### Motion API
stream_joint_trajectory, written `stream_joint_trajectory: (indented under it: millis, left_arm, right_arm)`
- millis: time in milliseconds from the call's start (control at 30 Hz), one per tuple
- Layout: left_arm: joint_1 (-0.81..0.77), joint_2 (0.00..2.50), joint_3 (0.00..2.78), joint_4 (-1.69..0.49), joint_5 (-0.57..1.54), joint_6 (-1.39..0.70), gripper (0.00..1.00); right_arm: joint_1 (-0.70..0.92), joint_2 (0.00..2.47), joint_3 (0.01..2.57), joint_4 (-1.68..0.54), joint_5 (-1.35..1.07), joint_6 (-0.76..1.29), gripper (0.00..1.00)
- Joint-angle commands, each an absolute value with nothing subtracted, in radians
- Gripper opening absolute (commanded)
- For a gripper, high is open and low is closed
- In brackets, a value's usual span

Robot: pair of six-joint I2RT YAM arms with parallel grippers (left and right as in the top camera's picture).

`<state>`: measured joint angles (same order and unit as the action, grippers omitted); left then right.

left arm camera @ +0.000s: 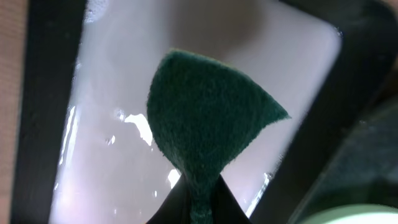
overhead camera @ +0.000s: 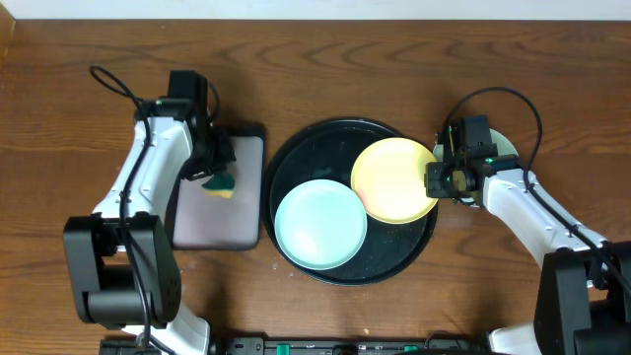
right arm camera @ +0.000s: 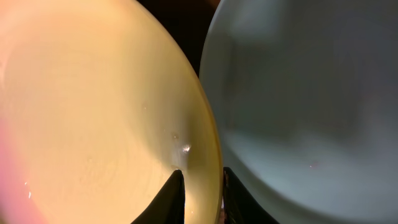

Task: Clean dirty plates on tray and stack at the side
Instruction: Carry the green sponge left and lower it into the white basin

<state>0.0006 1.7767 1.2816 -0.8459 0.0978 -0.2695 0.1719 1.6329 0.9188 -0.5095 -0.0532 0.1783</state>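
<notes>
Two plates sit in the round black tray (overhead camera: 308, 158) at the middle of the bench (overhead camera: 325, 69). The mint green plate (overhead camera: 320, 225) lies flat in the tray's lower left part. The yellow plate (overhead camera: 394, 177) is at the upper right, its outer edge reaching over the tray's rim and its inner edge meeting the green plate.

The right claw (overhead camera: 436, 181) is part open astride the yellow plate's right rim. In the right wrist view one dark finger (right arm camera: 171, 199) rests on the plate's upper face and the other is beyond its edge, with the rim between them. A pinkish patch shows at the lower left of the yellow plate in that view.

Under the right arm a pale rounded edge (overhead camera: 505, 148) shows on the bench, too hidden to tell what it is.

The left claw (overhead camera: 219, 176) is clamped on a sponge (overhead camera: 219, 185), green scouring face with a yellow layer, over the rectangular tray (overhead camera: 212, 222) that stands just left of the round one. In the left wrist view the sponge's green face fans out from the pinch above the tray's wet, glistening grey floor.
</notes>
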Motion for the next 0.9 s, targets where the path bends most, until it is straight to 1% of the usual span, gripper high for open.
stream_joint_trajectory:
  millis: [0, 100, 133, 200, 267, 333, 400, 433, 467, 567, 633, 800, 833, 867]
  left_arm:
    - [0.004, 1.778, 1.215, -0.801, 0.090, -0.208, 0.08]
    - [0.004, 1.779, 1.190, -0.786, 0.062, -0.206, 0.08]
    - [0.004, 1.779, 1.187, -0.788, 0.046, -0.206, 0.12]
    - [0.004, 1.779, 1.185, -0.790, 0.025, -0.206, 0.17]
    - [0.004, 1.778, 1.185, -0.790, 0.025, -0.206, 0.17]
    - [0.004, 1.778, 1.185, -0.792, 0.025, -0.206, 0.25]
    - [0.004, 1.776, 1.186, -0.802, 0.025, -0.206, 0.39]
    - [0.004, 1.774, 1.186, -0.806, 0.026, -0.206, 0.43]
    - [0.004, 1.769, 1.186, -0.810, 0.026, -0.206, 0.47]
    - [0.004, 1.737, 1.191, -0.813, 0.026, -0.206, 0.50]
    - [0.004, 1.686, 1.200, -0.813, 0.026, -0.206, 0.50]
    - [0.004, 1.499, 1.213, -0.806, 0.025, -0.207, 0.50]
    - [0.004, 1.450, 1.213, -0.805, 0.025, -0.206, 0.52]
    - [0.004, 1.405, 1.213, -0.805, 0.025, -0.206, 0.62]
  right_arm:
    - [0.172, 1.618, 0.912, -0.509, -0.062, 0.179, 0.18]
    - [0.172, 1.618, 0.912, -0.509, -0.061, 0.179, 0.19]
    - [0.172, 1.618, 0.912, -0.509, -0.061, 0.179, 0.18]
    - [0.172, 1.618, 0.912, -0.509, -0.061, 0.179, 0.20]
    - [0.172, 1.618, 0.912, -0.509, -0.061, 0.179, 0.21]
    - [0.172, 1.618, 0.912, -0.509, -0.061, 0.179, 0.22]
    - [0.172, 1.618, 0.912, -0.509, -0.061, 0.179, 0.22]
    - [0.172, 1.618, 0.912, -0.509, -0.061, 0.179, 0.22]
    - [0.172, 1.618, 0.912, -0.509, -0.061, 0.179, 0.25]
    - [0.172, 1.618, 0.912, -0.509, -0.061, 0.179, 0.35]
    - [0.172, 1.618, 0.912, -0.509, -0.061, 0.179, 0.37]
    - [0.172, 1.618, 0.911, -0.508, -0.059, 0.179, 0.37]
    - [0.172, 1.618, 0.908, -0.505, -0.056, 0.179, 0.37]
    - [0.172, 1.618, 0.906, -0.501, -0.056, 0.179, 0.37]
